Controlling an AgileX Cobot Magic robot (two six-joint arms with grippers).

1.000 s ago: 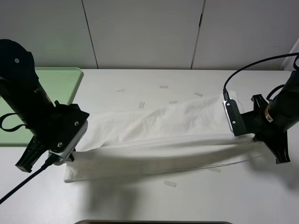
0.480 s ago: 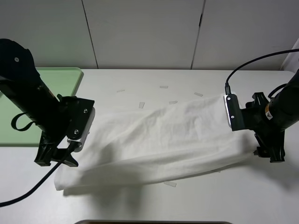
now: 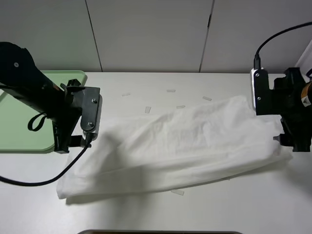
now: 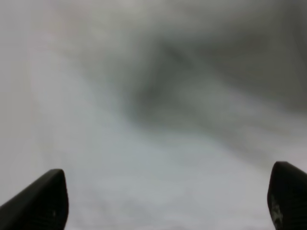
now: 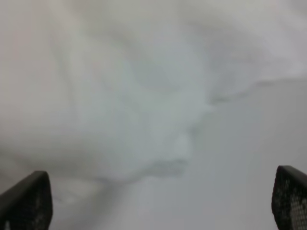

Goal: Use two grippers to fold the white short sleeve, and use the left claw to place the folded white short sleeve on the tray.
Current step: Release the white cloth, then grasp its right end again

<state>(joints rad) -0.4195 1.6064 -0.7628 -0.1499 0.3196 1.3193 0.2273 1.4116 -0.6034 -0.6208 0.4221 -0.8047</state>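
Observation:
The white short sleeve (image 3: 180, 146) lies folded lengthwise in a long wrinkled band across the table, from front left to right. My left gripper (image 3: 72, 141) hangs above its left end, apart from the cloth. In the left wrist view it (image 4: 163, 201) is open and empty over blurred white fabric (image 4: 144, 158). My right gripper (image 3: 288, 141) hangs above the shirt's right end. In the right wrist view it (image 5: 158, 201) is open and empty, with the fabric edge (image 5: 120, 120) below. The pale green tray (image 3: 14, 124) lies at the far left, partly hidden by the left arm.
Small pieces of tape (image 3: 170, 90) are scattered on the white table (image 3: 146, 214) behind and in front of the shirt. White cabinet doors (image 3: 151, 34) stand behind the table. A dark edge (image 3: 161, 232) shows at the bottom of the exterior view.
Both grippers carried the raised shirt edge toward the front, let it go and pulled up and away. The shirt now lies flat, folded over itself.

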